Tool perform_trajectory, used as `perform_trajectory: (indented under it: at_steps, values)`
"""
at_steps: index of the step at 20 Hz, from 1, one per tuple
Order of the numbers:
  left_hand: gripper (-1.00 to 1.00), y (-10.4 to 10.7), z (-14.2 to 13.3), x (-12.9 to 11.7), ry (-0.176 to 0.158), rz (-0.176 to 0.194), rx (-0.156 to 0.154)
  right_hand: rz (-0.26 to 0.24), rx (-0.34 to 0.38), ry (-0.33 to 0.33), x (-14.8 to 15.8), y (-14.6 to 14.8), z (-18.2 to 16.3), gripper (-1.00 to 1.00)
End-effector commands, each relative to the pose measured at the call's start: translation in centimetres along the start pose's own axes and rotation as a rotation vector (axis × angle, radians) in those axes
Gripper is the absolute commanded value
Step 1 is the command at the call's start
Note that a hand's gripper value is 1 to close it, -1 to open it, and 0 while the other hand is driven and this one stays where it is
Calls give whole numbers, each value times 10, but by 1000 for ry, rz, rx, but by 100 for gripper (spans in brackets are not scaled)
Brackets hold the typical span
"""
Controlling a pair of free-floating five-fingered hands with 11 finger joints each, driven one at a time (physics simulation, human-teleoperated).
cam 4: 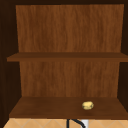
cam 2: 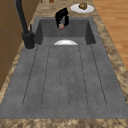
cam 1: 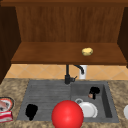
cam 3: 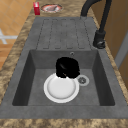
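My right hand (cam 1: 94,91) hangs in the sink basin (cam 1: 106,100) near its back wall, fingers curled on a small brownish object (cam 1: 90,95). In the left side view the right hand (cam 2: 62,17) points down with that object (cam 2: 61,26) at its fingertips. From the right, the right hand (cam 3: 67,67) hovers over the far rim of a white plate (cam 3: 60,87) lying on the basin floor, beside the drain (cam 3: 82,80). My left hand (cam 1: 31,111) floats over the front left of the drainboard (cam 1: 47,92), fingers relaxed and holding nothing.
A big red ball (cam 1: 67,115) covers the sink's front edge. A black faucet (cam 1: 67,75) stands at the back. A yellowish lump (cam 1: 87,51) lies on the cabinet shelf (cam 1: 50,55). A food plate (cam 1: 5,103) and red box (cam 1: 5,116) sit left; another plate (cam 2: 82,7) right.
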Motion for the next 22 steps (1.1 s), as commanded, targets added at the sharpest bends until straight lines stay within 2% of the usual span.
perform_trajectory:
  at_steps: [1,7,19,22]
  values:
    - [0,0,0,0,0,0,0,2,8,-61,5,-19,17,100]
    - [0,0,0,0,0,0,0,-8,-2,-58,15,-45,50,100]
    - [0,0,0,0,0,0,0,-13,-178,-29,50,-48,105,100]
    - [0,0,0,0,0,0,0,-23,-163,-27,62,-56,123,100]
